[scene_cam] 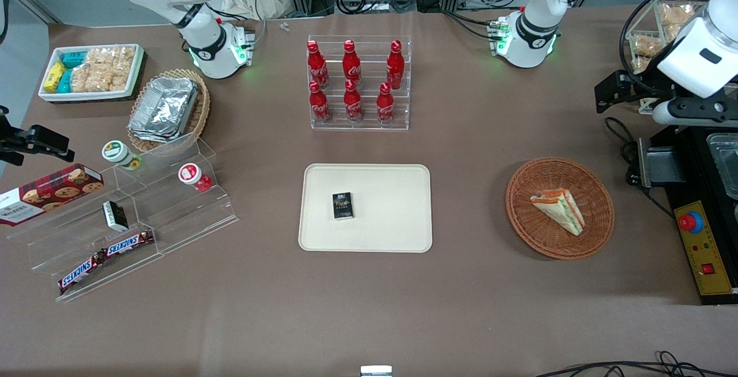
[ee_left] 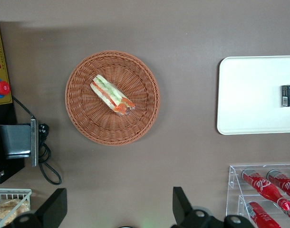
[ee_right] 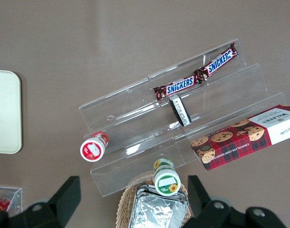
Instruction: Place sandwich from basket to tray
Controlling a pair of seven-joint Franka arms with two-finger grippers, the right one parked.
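My left arm is raised at the working arm's end of the table. My gripper (ee_left: 119, 213) points straight down, held high, fingers (ee_left: 53, 207) spread wide, holding nothing.

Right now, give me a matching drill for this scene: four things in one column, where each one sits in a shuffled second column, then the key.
Things:
1. sandwich
2. small black box
3. gripper
4. cola bottles

Places:
A. in the clear tiered rack
B. open, above the table, high over the basket's edge
C. in the basket
D. on the tray

Pairs: 1-C, 2-D, 3-B, 4-A
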